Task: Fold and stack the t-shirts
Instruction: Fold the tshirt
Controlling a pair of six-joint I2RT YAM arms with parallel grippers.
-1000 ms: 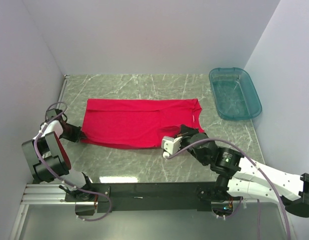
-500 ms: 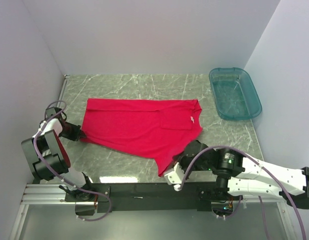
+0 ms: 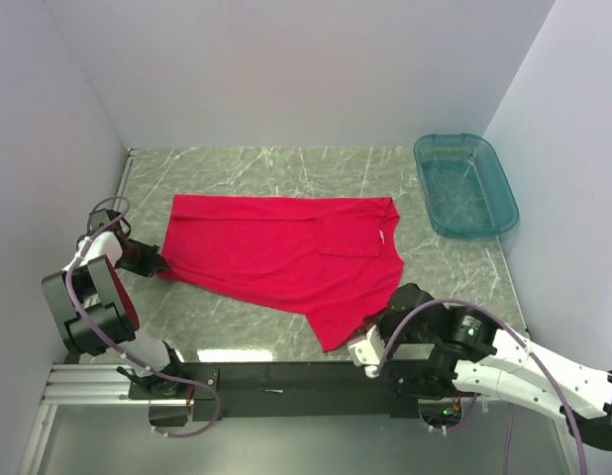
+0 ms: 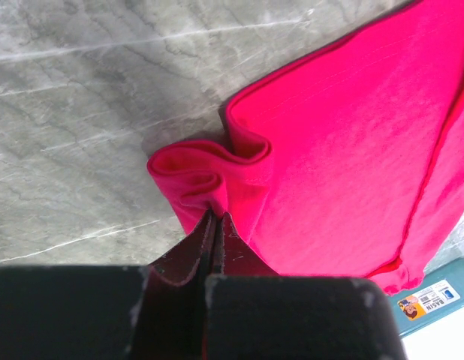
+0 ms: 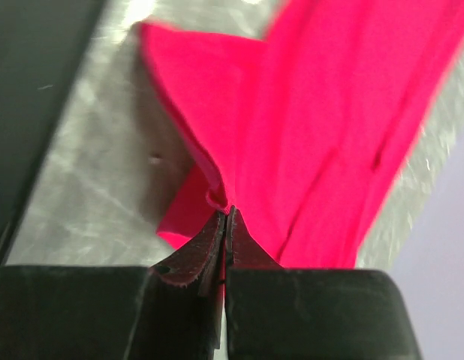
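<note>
The red t-shirt (image 3: pixel 286 252) lies on the counter (image 3: pixel 247 168). The left end effector (image 4: pixel 215 222) pinches its 9 o'clock corner. The right end effector (image 5: pixel 226 215) pinches its 5 o'clock corner.

walls (image 3: pixel 286 69): plain pale, 3 sides | tabletop (image 3: pixel 247 163): grey-green marble w/ white veins | glare (image 3: pixel 222 353): near edge

One t-shirt (image 3: pixel 276 252); one tub (image 3: pixel 465 190)

The t-shirt (image 3: pixel 286 257) is showing plain bright red across the middle of the desk (image 3: pixel 266 168), which is showing grey-green marble with pale veins. At the far right corner the tub (image 3: pixel 451 137) is showing see-through teal, its label (image 4: pixel 431 298) seemingly white and blue. The left gripper (image 4: pixel 215 225) and right gripper (image 5: pixel 226 217) are showing black fingers.
</note>
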